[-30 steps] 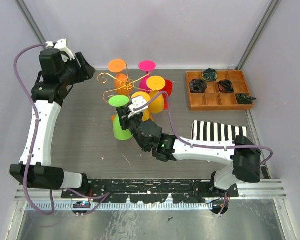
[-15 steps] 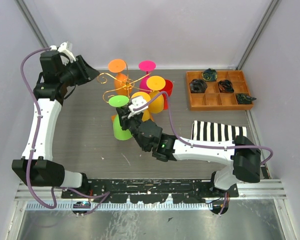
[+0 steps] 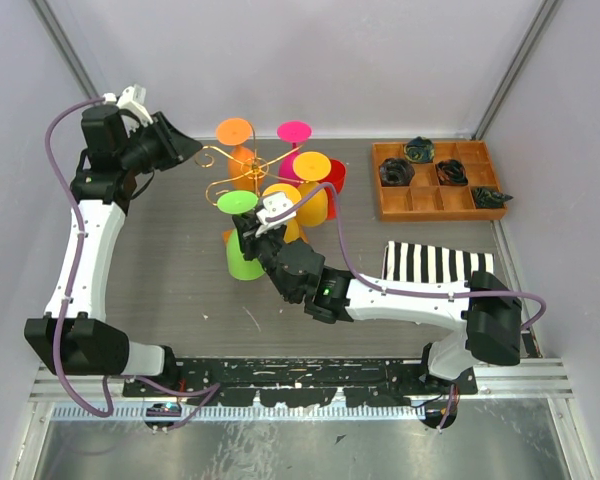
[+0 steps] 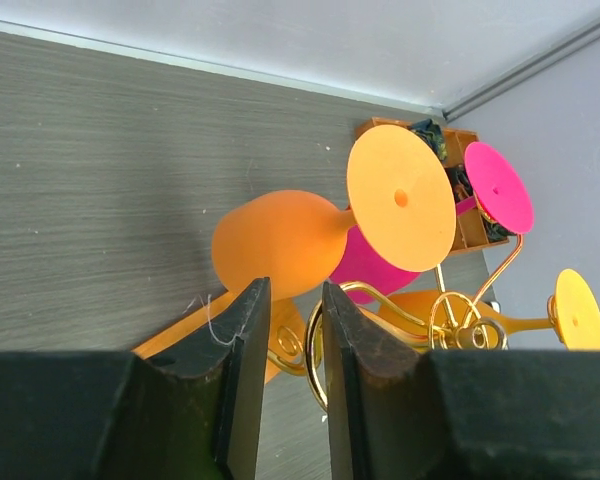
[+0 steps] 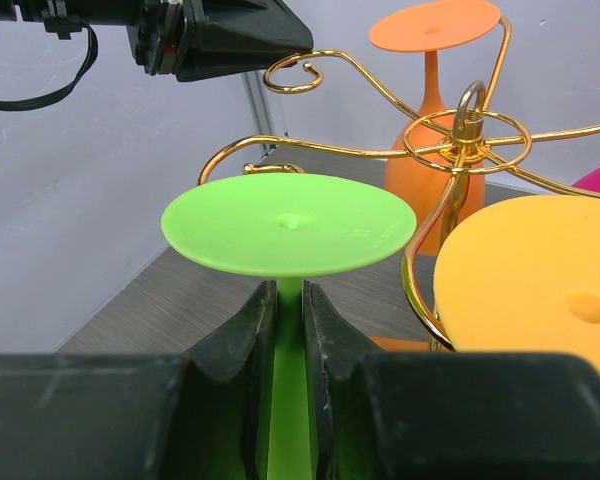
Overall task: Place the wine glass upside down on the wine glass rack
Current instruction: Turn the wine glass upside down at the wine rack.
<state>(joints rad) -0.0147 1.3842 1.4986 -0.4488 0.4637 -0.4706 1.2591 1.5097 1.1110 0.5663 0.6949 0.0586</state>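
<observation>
The gold wire wine glass rack (image 3: pixel 220 158) stands at the table's back middle, with several coloured glasses hanging upside down on it. It also shows in the right wrist view (image 5: pixel 467 130) and the left wrist view (image 4: pixel 450 310). My right gripper (image 3: pixel 248 232) (image 5: pixel 289 290) is shut on the stem of a green wine glass (image 3: pixel 237 201) (image 5: pixel 288 222). The glass is held upside down, foot on top, beside the rack's near-left scroll arm. My left gripper (image 3: pixel 192 152) (image 4: pixel 287 290) hovers at the tip of the rack's left scroll arm, its jaws a narrow gap apart with the arm's gold wire between them.
An orange glass (image 3: pixel 236 131), a pink glass (image 3: pixel 294 131), a yellow-orange glass (image 3: pixel 312 165) and a red glass (image 3: pixel 336 178) hang on the rack. A compartmented wooden tray (image 3: pixel 435 213) holds dark items at the back right. A striped cloth (image 3: pixel 435 262) lies in front of it.
My left gripper has moved right, closer to the rack's left scroll arm. My right gripper and the green glass have not moved.
</observation>
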